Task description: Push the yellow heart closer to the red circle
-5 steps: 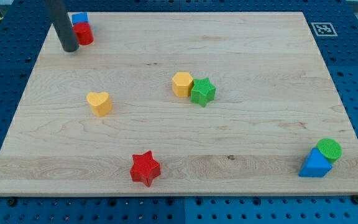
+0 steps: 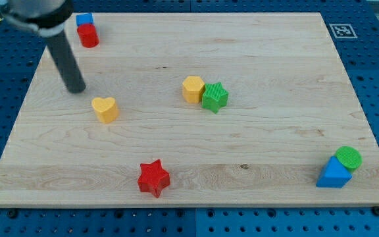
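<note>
The yellow heart (image 2: 104, 108) lies on the wooden board at the view's left of centre. The red circle (image 2: 88, 35) stands near the top left corner, touching a blue block (image 2: 84, 20) just above it. My tip (image 2: 76, 88) rests on the board a little up and to the left of the yellow heart, with a small gap between them. It is well below the red circle.
A yellow hexagon (image 2: 193, 89) touches a green star (image 2: 214, 97) near the board's middle. A red star (image 2: 153, 178) lies near the bottom edge. A green circle (image 2: 348, 158) and a blue triangle (image 2: 333, 174) sit together at the bottom right corner.
My tip has moved down the board from beside the red circle to a spot close to the yellow heart. No block has moved.
</note>
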Robot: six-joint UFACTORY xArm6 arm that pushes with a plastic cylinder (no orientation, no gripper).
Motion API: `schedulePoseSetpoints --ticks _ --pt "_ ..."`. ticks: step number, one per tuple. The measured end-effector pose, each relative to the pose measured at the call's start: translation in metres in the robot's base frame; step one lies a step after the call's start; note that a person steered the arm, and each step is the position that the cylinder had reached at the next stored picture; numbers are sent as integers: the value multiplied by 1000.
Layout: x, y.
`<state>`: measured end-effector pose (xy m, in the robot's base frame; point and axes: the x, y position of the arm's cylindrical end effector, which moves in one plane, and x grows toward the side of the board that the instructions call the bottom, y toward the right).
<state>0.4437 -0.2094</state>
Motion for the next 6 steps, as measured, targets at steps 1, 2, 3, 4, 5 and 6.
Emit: schedulePoseSetpoints --ticks 1,2,3,4,5,6 --pt "59 3" --pt "97 32" --pt "88 73" --pt "51 77" --pt "6 69" --pt "-28 64"
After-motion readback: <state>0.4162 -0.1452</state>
